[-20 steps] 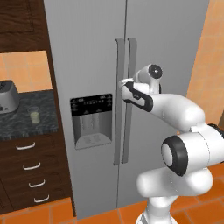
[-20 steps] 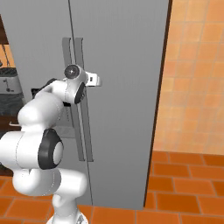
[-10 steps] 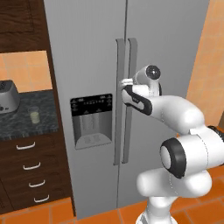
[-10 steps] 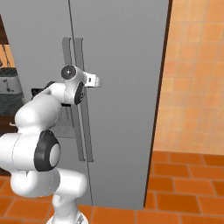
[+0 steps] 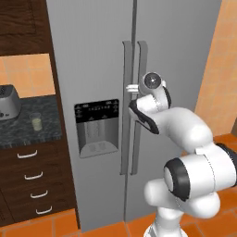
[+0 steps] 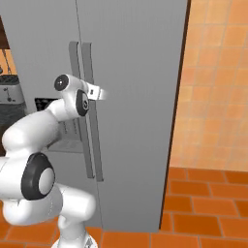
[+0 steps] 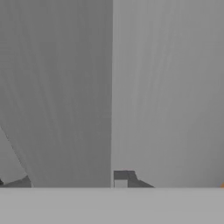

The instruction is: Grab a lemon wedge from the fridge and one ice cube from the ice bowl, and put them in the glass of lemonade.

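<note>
The tall grey fridge (image 5: pixel 102 55) stands with the left door closed and the right one just starting to open. My gripper (image 5: pixel 134 88) is at mid-height on the right door's long handle (image 5: pixel 141 139). In the hand view that handle (image 7: pixel 65 96) fills the space between my two dark fingertips (image 7: pixel 120 178), which are closed on it. From the right base view the gripper (image 6: pixel 98 92) reaches across the same handle (image 6: pixel 92 145). The glass of lemonade (image 5: pixel 36 121) stands on the dark counter left of the fridge. The lemon wedge and the ice bowl are out of view.
A steel toaster (image 5: pixel 7 102) sits on the dark stone counter (image 5: pixel 28 132) above wooden drawers (image 5: pixel 32 185). A black dispenser panel (image 5: pixel 96 127) is on the left door. An orange tiled wall (image 6: pixel 218 82) flanks the fridge on the right, with orange floor tiles (image 6: pixel 203 208) below.
The fingers have drawn in around the right door's handle. The arm has pulled back and the door has begun to open a crack.
</note>
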